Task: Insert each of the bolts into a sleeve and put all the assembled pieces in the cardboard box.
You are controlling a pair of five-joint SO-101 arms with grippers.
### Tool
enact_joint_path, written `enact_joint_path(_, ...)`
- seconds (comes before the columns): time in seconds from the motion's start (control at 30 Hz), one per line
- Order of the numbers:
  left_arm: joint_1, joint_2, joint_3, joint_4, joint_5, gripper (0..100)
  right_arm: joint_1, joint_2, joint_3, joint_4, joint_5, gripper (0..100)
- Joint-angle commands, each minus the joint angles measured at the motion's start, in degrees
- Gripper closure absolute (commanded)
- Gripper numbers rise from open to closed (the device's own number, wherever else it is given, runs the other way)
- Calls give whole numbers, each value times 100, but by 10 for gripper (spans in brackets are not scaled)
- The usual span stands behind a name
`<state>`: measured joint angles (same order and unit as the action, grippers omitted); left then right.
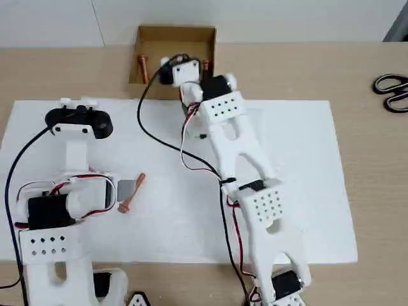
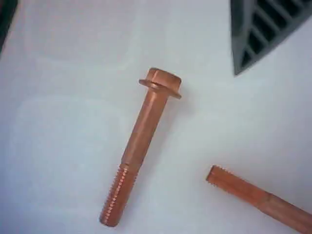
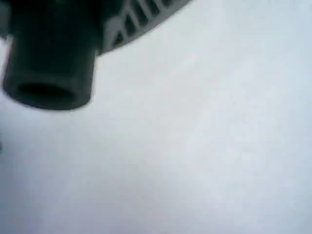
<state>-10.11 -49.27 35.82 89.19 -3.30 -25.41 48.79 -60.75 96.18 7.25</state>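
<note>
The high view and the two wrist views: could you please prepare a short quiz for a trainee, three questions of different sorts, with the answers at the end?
1. True or false: in the left wrist view, a whole bolt and the threaded end of a second bolt lie apart on the white sheet.
2. In the high view, where are the scissors? A on the white sheet; B on the bare table, off the sheet; C on top of a bolt.
3. Fill in: the sleeve in the right wrist view is ____ in colour.
Key: 1 true; 2 B; 3 black.
</note>
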Motion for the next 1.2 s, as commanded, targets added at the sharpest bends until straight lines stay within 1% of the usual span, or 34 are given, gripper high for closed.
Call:
enact_joint_path(0.0,-26,-35,-40,-9,-9,709,92,-1156,782,66,-114,995)
enact_joint_path(0.17,-26,-35,-40,-9,-9,709,92,-2571,2673,22,-158,995)
enact_joint_path(0.3,-26,-35,-40,-9,-9,709,101,-3319,3798,-154,-149,994)
enact_joint_path(0.43,-26,-35,-40,-9,-9,709,268,-3468,4519,-532,-123,994)
enact_joint_path(0.57,-26,-44,-40,0,-9,709,620,-3468,5371,-1156,-105,994)
enact_joint_path(0.7,-26,-44,-40,0,-9,709,778,-3468,6198,-1754,79,991)
enact_joint_path(0.83,-26,-44,-40,0,-9,709,778,-3477,6655,-2079,132,985)
enact_joint_path(1.0,-26,-44,-40,0,-9,709,734,-3495,6690,-2035,220,883)
enact_joint_path(1.17,-26,-44,-40,0,-9,709,734,-3530,6690,-2026,246,880)
